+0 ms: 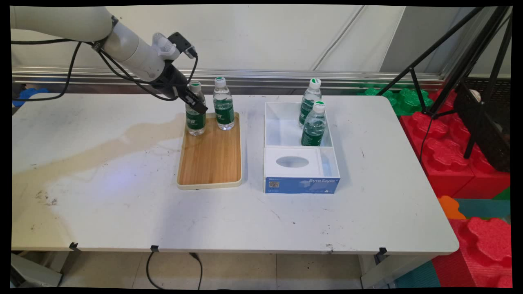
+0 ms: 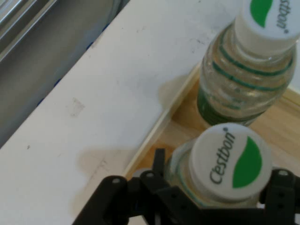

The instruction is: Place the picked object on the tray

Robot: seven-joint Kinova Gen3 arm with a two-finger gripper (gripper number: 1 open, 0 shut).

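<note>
Two clear water bottles with green labels and white caps stand at the far end of a wooden tray (image 1: 210,159). My gripper (image 1: 195,103) reaches in from the upper left and is shut on the left bottle (image 1: 195,122) around its upper body; the bottle stands upright on the tray. In the hand view that bottle's cap (image 2: 229,161) sits between the black fingers (image 2: 159,161) of the gripper (image 2: 218,176). The second bottle (image 1: 224,107) (image 2: 243,79) stands just beside it, untouched, near the tray's rim (image 2: 161,124).
To the tray's right is a white open box with a blue front (image 1: 300,184), holding two more bottles (image 1: 309,101) (image 1: 314,126) and a white insert with an oval hole (image 1: 292,162). A black tripod (image 1: 470,61) and red foam blocks (image 1: 449,155) stand off the table's right.
</note>
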